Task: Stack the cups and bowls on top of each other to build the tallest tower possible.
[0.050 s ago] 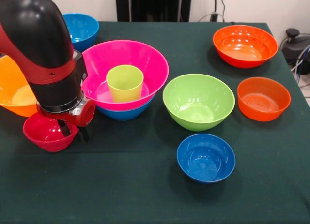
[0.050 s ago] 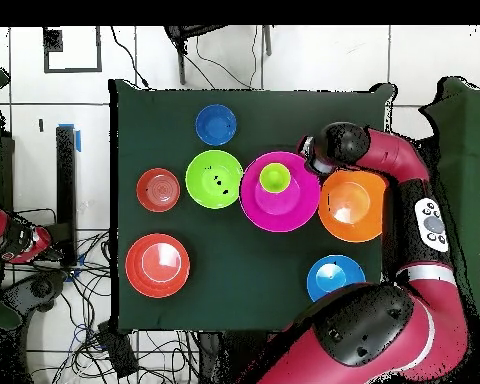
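Note:
A lime cup (image 1: 125, 82) stands upright inside the large pink bowl (image 1: 145, 59), which sits on a medium blue bowl (image 1: 123, 112); this is the tower, seen from above as the pink bowl (image 2: 279, 205) with the cup (image 2: 275, 178). To its left in the front view lies the small crimson bowl (image 1: 46, 132). My gripper (image 1: 73, 132) is open, with one finger inside that bowl's right rim and one outside. The arm hides both in the overhead view. A green bowl (image 1: 198, 102) sits right of the tower.
A small blue bowl (image 1: 206, 157) lies near the front. A medium red-orange bowl (image 1: 263, 98) and a large red-orange bowl (image 1: 245, 45) are on the right. A blue bowl (image 1: 81, 29) is at the far left, and an orange bowl (image 1: 12, 91) is at the left edge behind my arm.

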Controlling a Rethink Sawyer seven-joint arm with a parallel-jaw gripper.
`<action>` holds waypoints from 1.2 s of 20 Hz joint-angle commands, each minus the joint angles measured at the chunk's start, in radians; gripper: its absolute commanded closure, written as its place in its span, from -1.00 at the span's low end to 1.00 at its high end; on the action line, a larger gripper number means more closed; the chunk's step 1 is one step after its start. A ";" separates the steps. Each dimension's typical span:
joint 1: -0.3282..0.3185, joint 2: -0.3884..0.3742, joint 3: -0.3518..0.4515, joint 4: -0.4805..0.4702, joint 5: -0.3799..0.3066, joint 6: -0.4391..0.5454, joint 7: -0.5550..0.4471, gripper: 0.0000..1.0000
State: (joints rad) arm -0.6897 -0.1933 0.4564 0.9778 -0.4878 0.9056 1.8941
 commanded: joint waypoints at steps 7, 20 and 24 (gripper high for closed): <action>0.015 0.019 0.013 0.008 -0.083 0.056 -0.334 1.00; 0.042 -0.099 -0.016 0.048 -0.079 0.055 -0.258 1.00; 0.046 -0.232 -0.017 0.106 -0.047 0.093 -0.238 1.00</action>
State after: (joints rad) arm -0.6879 -0.2835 0.4495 0.9930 -0.5002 0.9060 1.8887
